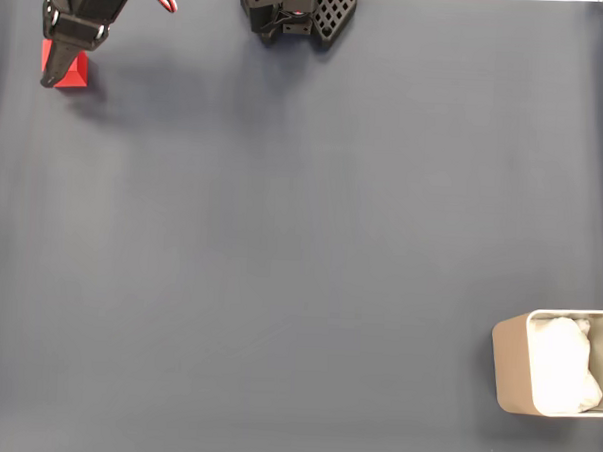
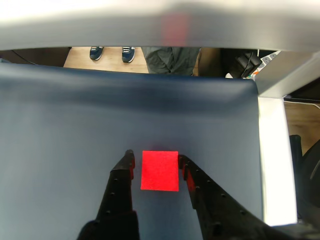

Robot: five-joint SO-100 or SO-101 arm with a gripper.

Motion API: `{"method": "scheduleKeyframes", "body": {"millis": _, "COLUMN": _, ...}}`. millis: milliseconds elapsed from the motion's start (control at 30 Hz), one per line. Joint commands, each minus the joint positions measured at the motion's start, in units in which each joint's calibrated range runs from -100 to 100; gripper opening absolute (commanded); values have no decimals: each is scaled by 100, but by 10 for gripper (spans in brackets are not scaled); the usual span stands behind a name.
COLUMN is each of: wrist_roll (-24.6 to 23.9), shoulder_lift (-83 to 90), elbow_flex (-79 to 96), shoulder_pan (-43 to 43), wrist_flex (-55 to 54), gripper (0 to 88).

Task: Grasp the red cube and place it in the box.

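The tool (image 2: 156, 161) stands open astride one red cube (image 2: 159, 170); one box (image 1: 510, 375) far off.

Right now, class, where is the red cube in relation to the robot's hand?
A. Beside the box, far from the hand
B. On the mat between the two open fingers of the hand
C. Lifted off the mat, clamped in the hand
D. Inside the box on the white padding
B: in the wrist view the red cube sits on the mat between the fingers of the open hand, with a narrow gap on each side.
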State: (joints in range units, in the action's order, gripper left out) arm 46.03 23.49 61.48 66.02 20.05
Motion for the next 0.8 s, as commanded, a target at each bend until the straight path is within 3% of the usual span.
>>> {"method": "scheduleKeyframes", "body": {"millis": 0, "wrist_roll": 49, "shoulder_lift": 25, "elbow_flex": -90, "shoulder_pan": -11, "wrist_flex": -161, "gripper": 240}}
{"method": "scheduleKeyframes", "body": {"millis": 767, "wrist_roll": 122, "shoulder_lift": -165, "elbow_flex": 366, "shoulder_pan": 45, "wrist_flex": -513, "gripper": 273}}
